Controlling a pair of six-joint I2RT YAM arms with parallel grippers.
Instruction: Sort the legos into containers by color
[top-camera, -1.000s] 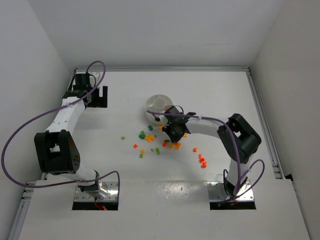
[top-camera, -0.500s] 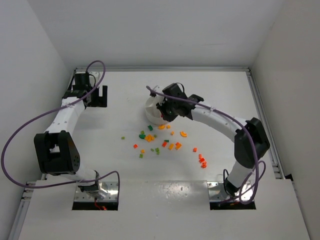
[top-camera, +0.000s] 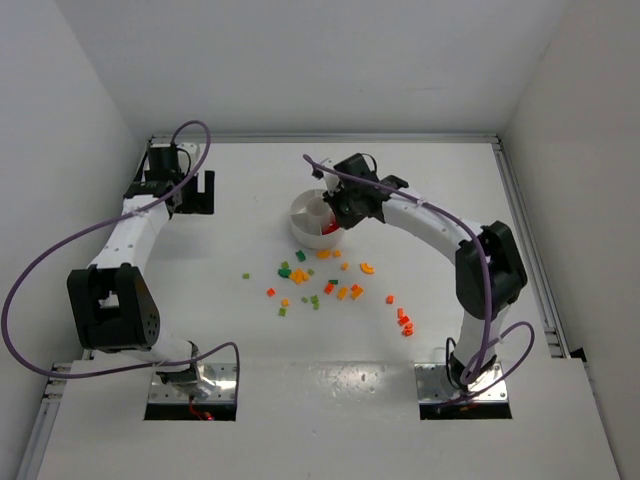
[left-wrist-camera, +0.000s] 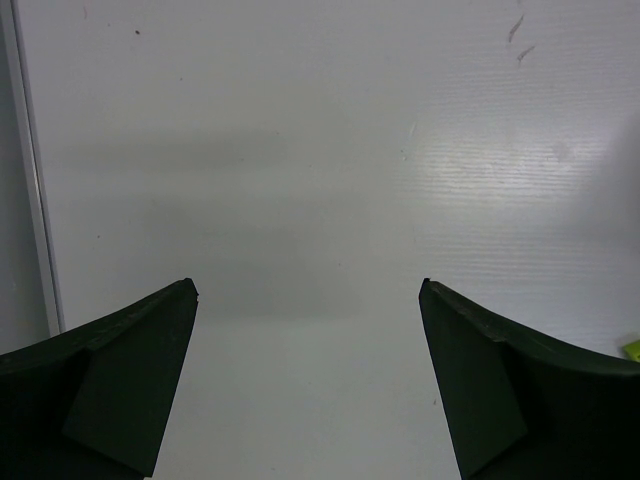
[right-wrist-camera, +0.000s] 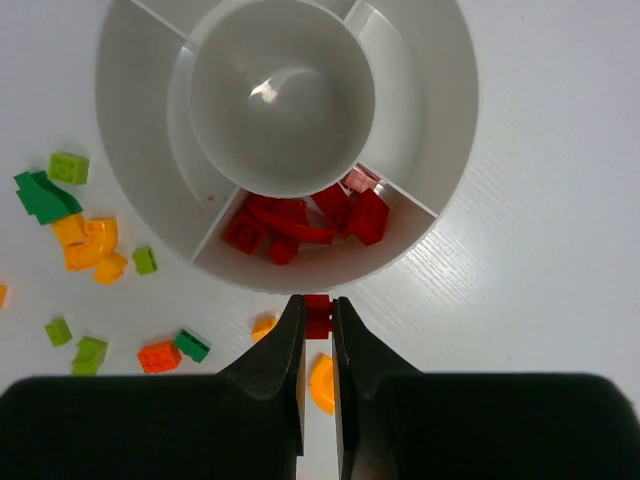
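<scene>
Pinching a red lego (right-wrist-camera: 318, 325) in the nearly closed right gripper (right-wrist-camera: 318, 300) just beside the dish (right-wrist-camera: 440, 150) rim, by the wedge (right-wrist-camera: 330, 262) holding red legos (right-wrist-camera: 300, 222), a grip showing only on the wrist camera; holding the left gripper (left-wrist-camera: 308, 295) wide open over the table (left-wrist-camera: 300, 150), well apart, as showing overhead.

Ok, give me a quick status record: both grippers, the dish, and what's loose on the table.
right gripper: shut on a red brick, just outside the dish rim in the wrist view
left gripper: open, holding nothing, far left
dish contents: red bricks in one section; centre cup empty
loose bricks: orange, green and some red, scattered on the table
</scene>
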